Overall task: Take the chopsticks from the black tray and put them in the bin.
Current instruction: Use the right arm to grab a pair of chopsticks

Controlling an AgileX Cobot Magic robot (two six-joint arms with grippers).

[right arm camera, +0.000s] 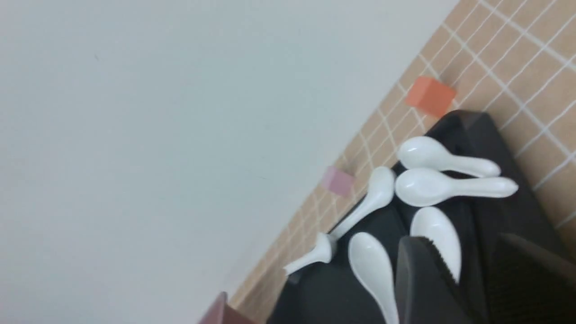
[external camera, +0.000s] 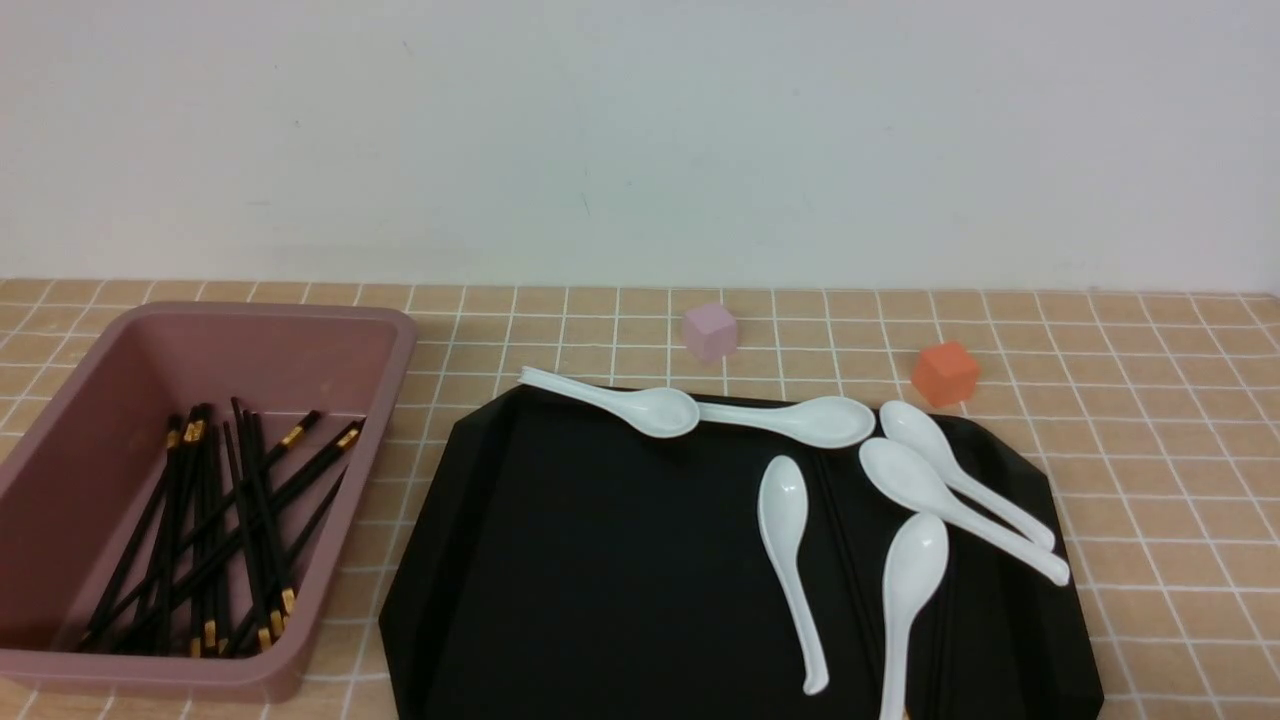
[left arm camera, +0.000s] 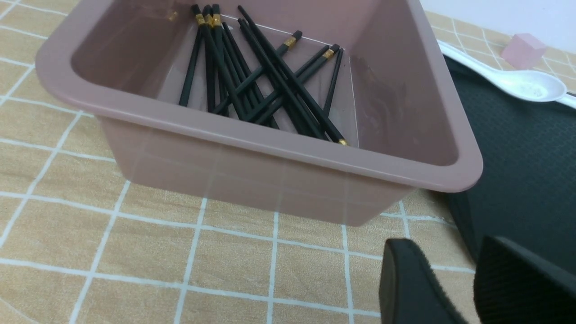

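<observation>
The pink bin (external camera: pixel 100 430) stands at the left and holds several black chopsticks (external camera: pixel 215 520) with gold bands. In the left wrist view the same chopsticks (left arm camera: pixel 252 76) lie crossed inside the bin (left arm camera: pixel 247 171). The black tray (external camera: pixel 600 560) lies centre-right. Between the spoons on it lies what looks like a thin dark chopstick (external camera: pixel 850 560), hard to make out. Neither arm shows in the front view. My left gripper (left arm camera: pixel 445 252) is open over the tiles by the bin's near corner. My right gripper (right arm camera: pixel 461 252) is open short of the tray (right arm camera: pixel 522 211), with nothing between its fingers.
Several white soup spoons (external camera: pixel 790 560) lie on the tray's right half and back rim; one (left arm camera: pixel 517 85) shows in the left wrist view. A pale pink cube (external camera: pixel 710 330) and an orange cube (external camera: pixel 945 373) sit on the tiled table behind the tray. A white wall closes the back.
</observation>
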